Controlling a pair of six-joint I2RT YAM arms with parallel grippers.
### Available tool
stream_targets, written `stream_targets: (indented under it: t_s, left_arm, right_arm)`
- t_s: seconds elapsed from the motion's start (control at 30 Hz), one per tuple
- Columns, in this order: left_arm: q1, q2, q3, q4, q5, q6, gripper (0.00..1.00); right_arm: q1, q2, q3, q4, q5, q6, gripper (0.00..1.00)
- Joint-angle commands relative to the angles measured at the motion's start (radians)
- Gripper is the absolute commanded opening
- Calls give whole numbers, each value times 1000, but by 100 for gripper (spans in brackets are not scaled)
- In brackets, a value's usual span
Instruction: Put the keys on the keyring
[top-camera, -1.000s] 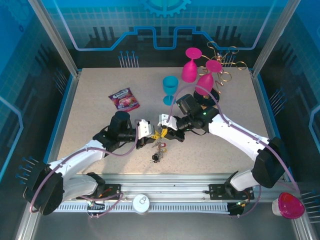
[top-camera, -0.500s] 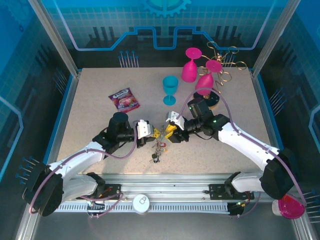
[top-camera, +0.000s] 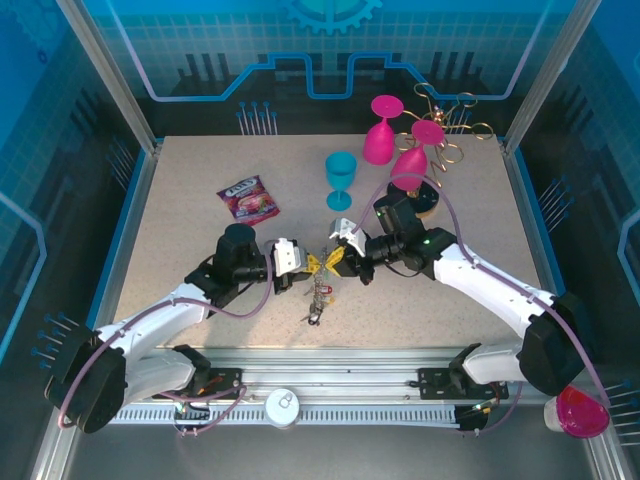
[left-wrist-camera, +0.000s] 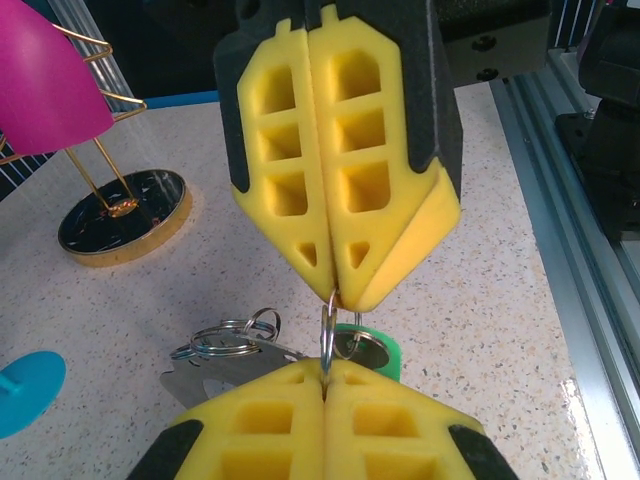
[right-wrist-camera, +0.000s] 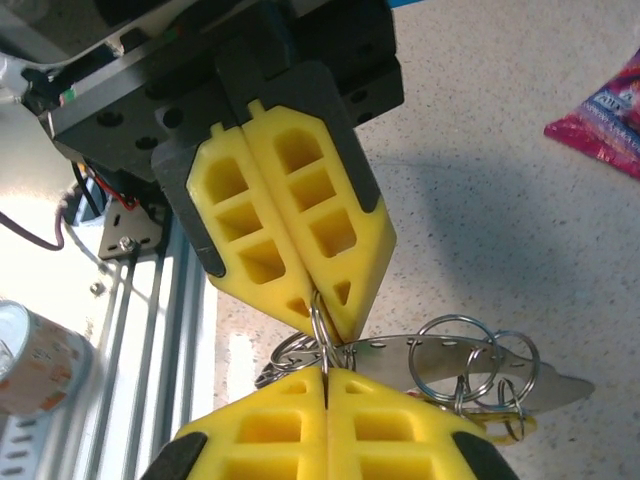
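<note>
Both arms reach inward, low over the middle of the tabletop (top-camera: 180, 230), tips nose to nose. Left arm (top-camera: 170, 305) stretches forward-right; right arm (top-camera: 480, 280) angles in toward the left. Left jaws pressed together on the keyring (left-wrist-camera: 327, 335). Right jaws pinch its opposite edge. Keys (top-camera: 317, 298) hang beneath, lowest resting on the tabletop. One green key head (left-wrist-camera: 378, 350) sits just behind the ring.

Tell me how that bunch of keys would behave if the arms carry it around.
Probably floppy: the keys sit on loose linked rings, so they should swing and jangle. Likely light, being thin flat metal. The thin wire keyring pinched by the shut left tool and right tool may slip or twist.
</note>
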Motion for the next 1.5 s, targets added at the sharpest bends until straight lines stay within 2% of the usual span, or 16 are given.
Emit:
stream_targets:
  t_s: [0.0,0.13,0.3,0.43,0.53,0.6,0.67,0.77,0.83,1.03,1.27,1.47]
  left_arm:
    - [-3,-39,-7,56,6,-6,0]
    - [-4,-54,5,84,3,-16,0]
    - [-5,-25,19,211,18,-67,0]
    - [-4,20,12,309,18,-84,0]
    - [-2,52,-10,423,19,-128,0]
    - [-3,69,-27,495,17,-172,0]
    - [-2,75,-42,537,17,-197,0]
    - [2,78,-60,569,19,-225,0]
    - [1,81,-65,580,22,-237,0]
    - [1,84,-61,599,47,-261,0]
    - [1,104,-64,628,77,-290,0]
    - [0,112,-67,641,88,-301,0]
  right_arm:
    - [-14,3,27,-24,7,3,0]
    - [-44,13,41,-87,21,18,0]
    - [-62,86,107,-155,-53,42,0]
    - [-62,113,138,-83,-95,85,0]
    - [-62,148,157,-40,-108,110,8]
    - [-66,130,152,-31,-78,122,17]
    - [-77,66,101,10,-43,131,29]
    - [-101,-34,27,42,-12,100,37]
    - [-106,-94,-10,46,-3,52,39]
    - [-105,-221,-90,198,10,-51,38]
    - [-89,-137,-68,303,-84,-61,36]
    - [-85,-76,-50,308,-118,-73,33]
